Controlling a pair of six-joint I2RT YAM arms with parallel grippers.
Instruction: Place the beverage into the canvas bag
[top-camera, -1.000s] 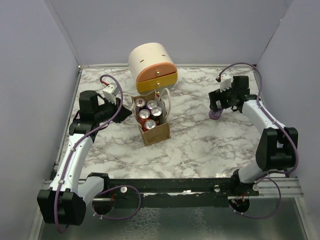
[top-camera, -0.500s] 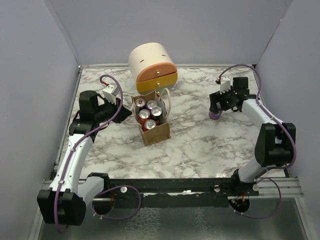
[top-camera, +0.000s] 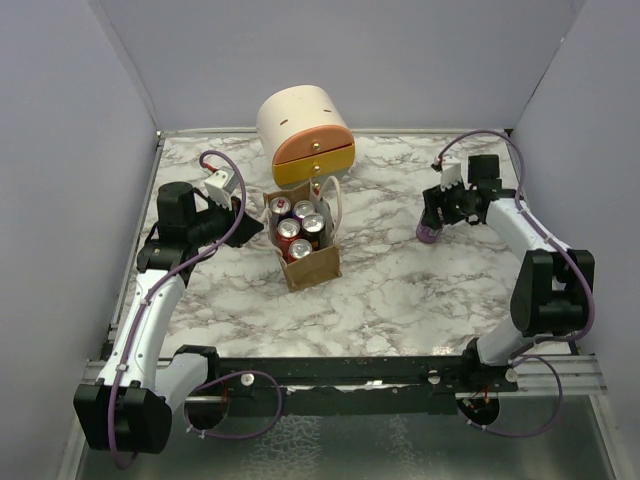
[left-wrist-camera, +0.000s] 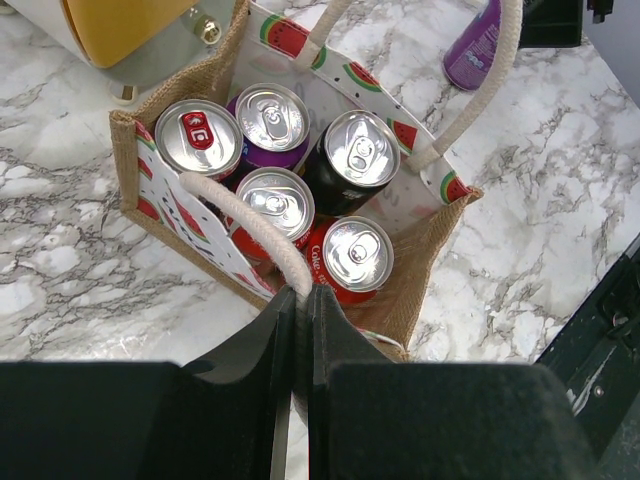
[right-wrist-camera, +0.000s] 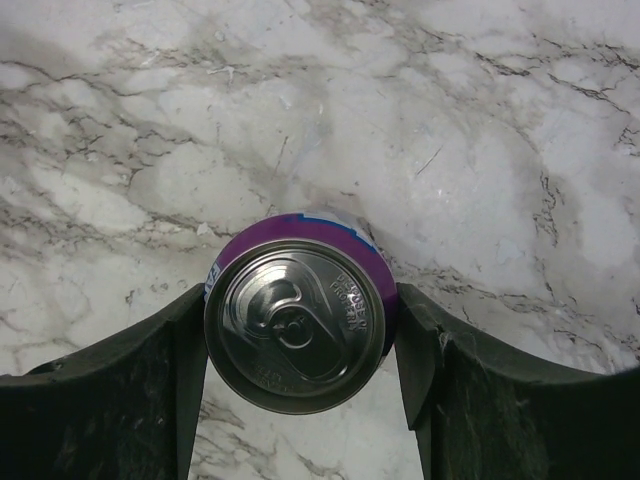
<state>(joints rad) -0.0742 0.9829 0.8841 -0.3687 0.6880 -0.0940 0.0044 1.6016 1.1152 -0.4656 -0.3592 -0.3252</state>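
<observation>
The canvas bag (top-camera: 312, 266) stands mid-table, tan with cream handles, and holds several cans (left-wrist-camera: 358, 252). My left gripper (left-wrist-camera: 302, 295) is shut on the bag's near cream handle (left-wrist-camera: 245, 212) at the bag's left side (top-camera: 252, 226). A purple beverage can (right-wrist-camera: 298, 322) stands upright on the marble at the right (top-camera: 427, 231). It also shows in the left wrist view (left-wrist-camera: 476, 48). My right gripper (right-wrist-camera: 300, 335) is over it, with a finger pressed against each side of the can.
A cream-and-orange rounded drawer box (top-camera: 303, 135) stands just behind the bag, and shows in the left wrist view (left-wrist-camera: 110, 30). Grey walls enclose the marble table (top-camera: 400, 290) on three sides.
The right arm has shifted slightly around the purple can, which stays in about the same spot. The left arm and the bag have not moved.
</observation>
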